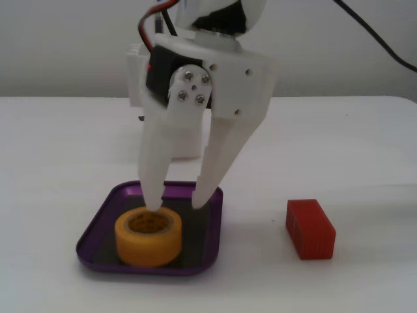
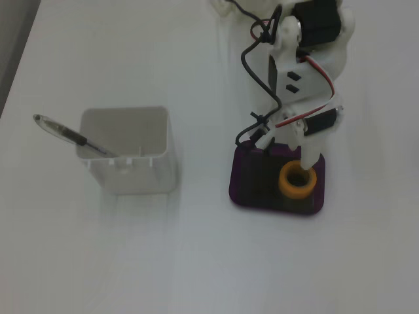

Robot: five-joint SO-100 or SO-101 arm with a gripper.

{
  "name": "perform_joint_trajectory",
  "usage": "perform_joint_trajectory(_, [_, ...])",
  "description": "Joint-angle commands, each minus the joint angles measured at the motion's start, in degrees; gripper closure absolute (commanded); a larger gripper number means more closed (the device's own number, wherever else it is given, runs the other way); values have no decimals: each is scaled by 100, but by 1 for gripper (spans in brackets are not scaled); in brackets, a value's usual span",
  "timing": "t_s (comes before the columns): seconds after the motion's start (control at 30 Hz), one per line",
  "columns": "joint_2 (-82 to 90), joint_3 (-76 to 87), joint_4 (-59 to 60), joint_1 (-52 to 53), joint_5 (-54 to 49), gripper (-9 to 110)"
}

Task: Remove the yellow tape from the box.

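The yellow tape (image 1: pixel 148 238) (image 2: pixel 288 187) lies flat, hollow core up, in the purple box (image 1: pixel 92 233) (image 2: pixel 251 191). My white gripper (image 1: pixel 174 207) (image 2: pixel 288 161) hangs open straight above it, fingers pointing down. In a fixed view from the front, one fingertip (image 1: pixel 153 203) dips at the roll's core and the other (image 1: pixel 196 201) stands outside the roll to its right, over the box's dark bottom. I cannot tell whether either finger touches the roll. The arm hides parts of the far rim of the box in both fixed views.
A red block (image 1: pixel 310 228) lies on the white table right of the box. A tall white container (image 2: pixel 129 152) holding a pen (image 2: pixel 65 133) stands left of the box when seen from above; from the front it (image 1: pixel 138 73) shows behind the arm.
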Motion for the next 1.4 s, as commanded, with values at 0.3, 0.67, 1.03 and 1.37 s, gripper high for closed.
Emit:
perform_joint_trajectory(0.3, [70, -149, -308, 0, -9, 89])
perform_joint_trajectory(0.67, [-589, -229, -264, -9, 26, 89])
perform_joint_trajectory(1.03, [-563, -237, -316, -26, 35, 102])
perform_joint_trajectory(1.37, [352, -1723, 1072, -35, 44, 102])
